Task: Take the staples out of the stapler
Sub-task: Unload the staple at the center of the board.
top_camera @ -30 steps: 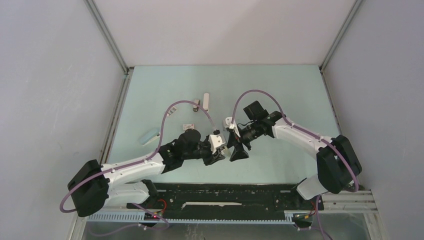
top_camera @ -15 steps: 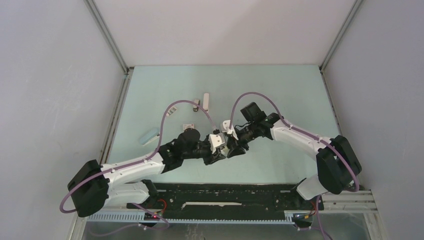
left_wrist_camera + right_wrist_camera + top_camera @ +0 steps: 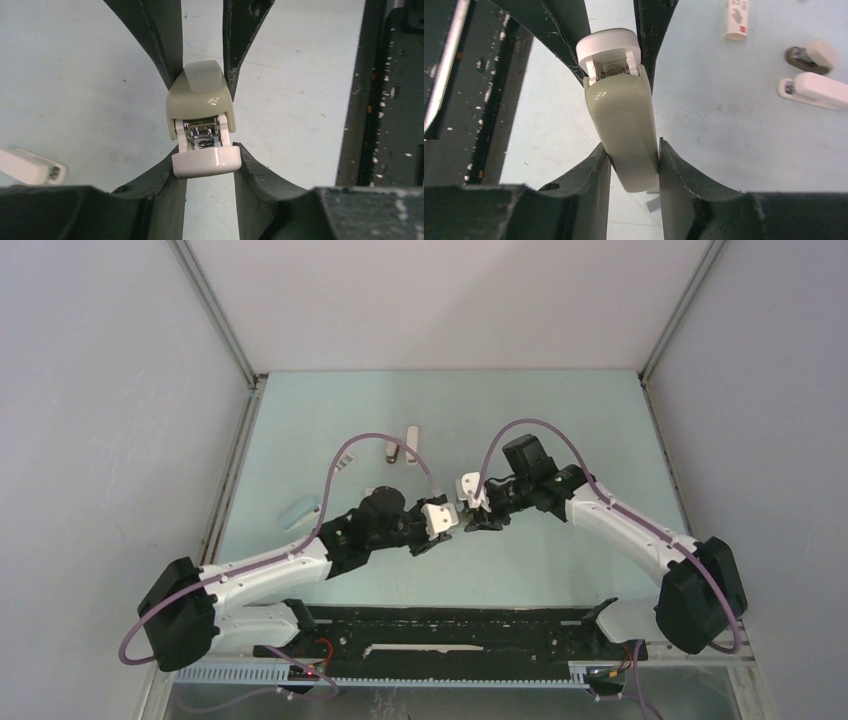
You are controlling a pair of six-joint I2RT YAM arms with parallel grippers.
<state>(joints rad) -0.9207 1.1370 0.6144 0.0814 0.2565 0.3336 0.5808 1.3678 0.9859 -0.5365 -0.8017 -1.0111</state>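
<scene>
One stapler point(image 3: 621, 115), small, with a grey-beige top and a white underside, is held clear of the table point(image 3: 560, 420) between the two arms, over the middle of the near half of the surface. Its white base end lies between the fingers of the left gripper point(image 3: 206, 154), which are pressed against both sides of that base. Its grey-beige top lies between the fingers of the right gripper point(image 3: 631, 150), which are closed on both flanks of the top near its rounded end. The two grippers approach from opposite ends and nearly meet.

At the end facing the left wrist camera, the top and the base stand slightly apart, exposing a chrome mechanism point(image 3: 201, 131) with a spring. Whether staples are in it cannot be told.

On the table beyond the right gripper lie a slim white stapler point(image 3: 816, 90), a small dark stapler with a pale cap point(image 3: 811, 55) just beside it, and a small white printed box point(image 3: 736, 17). A light blue stapler point(image 3: 298, 512) lies well apart, near the left edge. A black strip point(image 3: 450, 625) runs along the near edge.
</scene>
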